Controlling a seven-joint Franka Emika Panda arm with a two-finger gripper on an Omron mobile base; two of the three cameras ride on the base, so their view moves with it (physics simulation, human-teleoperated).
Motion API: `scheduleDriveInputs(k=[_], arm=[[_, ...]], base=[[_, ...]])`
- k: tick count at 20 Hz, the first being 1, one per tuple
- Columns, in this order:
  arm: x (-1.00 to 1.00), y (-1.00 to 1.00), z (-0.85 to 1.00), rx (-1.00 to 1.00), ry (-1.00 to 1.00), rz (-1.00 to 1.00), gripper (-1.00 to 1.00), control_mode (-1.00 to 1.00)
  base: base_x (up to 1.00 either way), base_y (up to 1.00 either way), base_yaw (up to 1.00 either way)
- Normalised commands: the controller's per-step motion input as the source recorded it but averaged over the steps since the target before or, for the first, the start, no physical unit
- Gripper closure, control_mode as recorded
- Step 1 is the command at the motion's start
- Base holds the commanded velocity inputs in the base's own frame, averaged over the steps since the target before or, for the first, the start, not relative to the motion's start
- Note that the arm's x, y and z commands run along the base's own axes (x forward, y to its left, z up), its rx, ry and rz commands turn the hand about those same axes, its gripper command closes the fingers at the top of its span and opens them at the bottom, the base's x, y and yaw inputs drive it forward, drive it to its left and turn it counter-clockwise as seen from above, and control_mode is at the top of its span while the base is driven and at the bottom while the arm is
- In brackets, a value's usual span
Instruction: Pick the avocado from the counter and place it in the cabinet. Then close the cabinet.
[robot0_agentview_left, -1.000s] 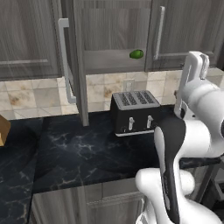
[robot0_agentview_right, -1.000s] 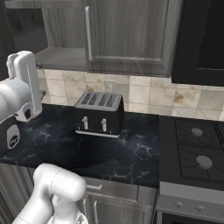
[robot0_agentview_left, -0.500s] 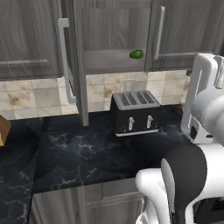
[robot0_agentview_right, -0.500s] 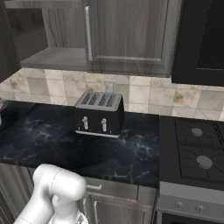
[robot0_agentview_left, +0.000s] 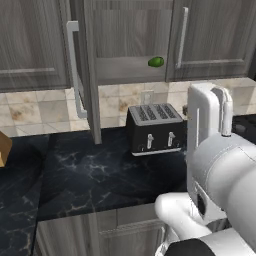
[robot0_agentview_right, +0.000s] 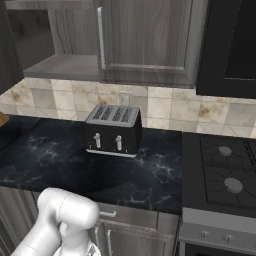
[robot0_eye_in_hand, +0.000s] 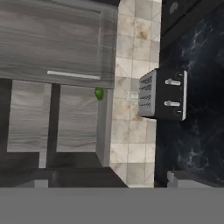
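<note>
Avocado (robot0_agentview_left: 156, 62) is already sitting on the cabinet (robot0_agentview_left: 127, 75) shelf, well ahead of the gripper. Gripper's hanging wide open, holding nothing, so I'm guessing door-closing is next.

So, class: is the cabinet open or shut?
Half open: the left door stands swung out, baring the shelf with the avocado; the right door is shut.

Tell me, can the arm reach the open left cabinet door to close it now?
Probably yes. The left door stands swung out over the counter, with nothing beside its handle. The avocado lies inside on the shelf, and the toaster stands lower down.
</note>
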Motion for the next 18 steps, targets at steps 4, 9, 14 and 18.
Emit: scheduleDriveInputs(k=[4, 9, 14, 18], arm=[[-0.08, 1.00, -0.41, -0.10, 0.00, 0.05, -1.00, -1.00], [0.26, 0.94, -0.32, -0.05, 0.00, 0.01, -1.00, -1.00], [0.76, 0.94, -0.31, -0.04, 0.00, 0.00, -1.00, -1.00], [0.90, 0.94, -0.23, -0.03, 0.00, 0.00, -1.00, -1.00]], base=[[0.00, 0.00, 0.00], [0.00, 0.00, 0.00], [0.00, 0.00, 0.00], [0.00, 0.00, 0.00]])
